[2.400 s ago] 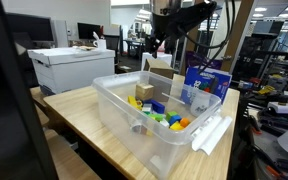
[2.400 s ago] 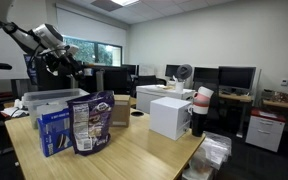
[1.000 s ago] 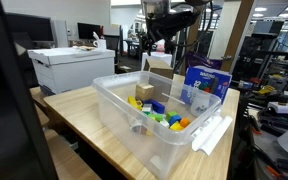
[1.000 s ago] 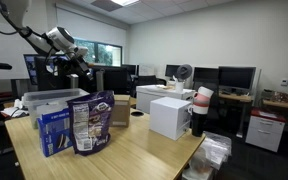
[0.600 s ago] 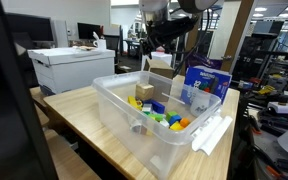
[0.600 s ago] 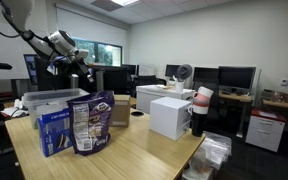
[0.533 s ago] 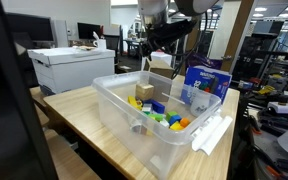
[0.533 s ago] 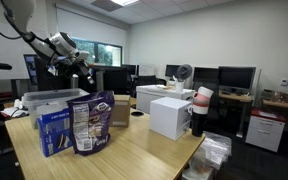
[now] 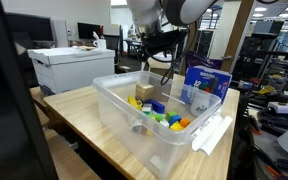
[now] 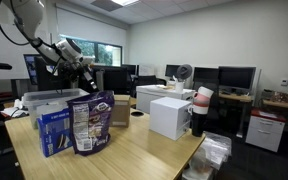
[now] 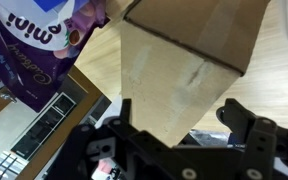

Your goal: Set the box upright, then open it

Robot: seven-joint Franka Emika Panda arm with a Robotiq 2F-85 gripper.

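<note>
Cardboard is showing just behind the clear bin [image 9: 114,105] in an exterior view; this is the box [image 9: 164,68], sitting on the wooden table [image 9: 79,125] just beside the blue-and-purple package [image 9: 206,84]; the gripper [image 9: 162,48] is hanging above it, apart from it, and its jaws are too small to read here.

In an exterior view from across the room, the box [image 10: 120,110] is peeking out behind the blue-and-purple package [image 10: 91,122] as a plain brown block; the gripper [image 10: 87,63] is hovering well above the table and is carrying nothing that I can make out.

In the wrist view, the box [image 11: 184,70] is filling the middle of the picture, one broad tan face turned toward the camera with a dark edge running across its upper part; the gripper [image 11: 184,135] is sitting at the bottom with its jaws spread wide and empty; the fingers [image 11: 246,122] are flanking the near end of the box without touching it; the blue-and-purple package [image 11: 39,40] is lying at the top left.

By my reading the task is barely beginning: no grasp is being made, the flaps are looking shut, and whether the box is resting on its side or its base I cannot tell; righting it, if that is needed, and opening the flaps are both looking left to do.
</note>
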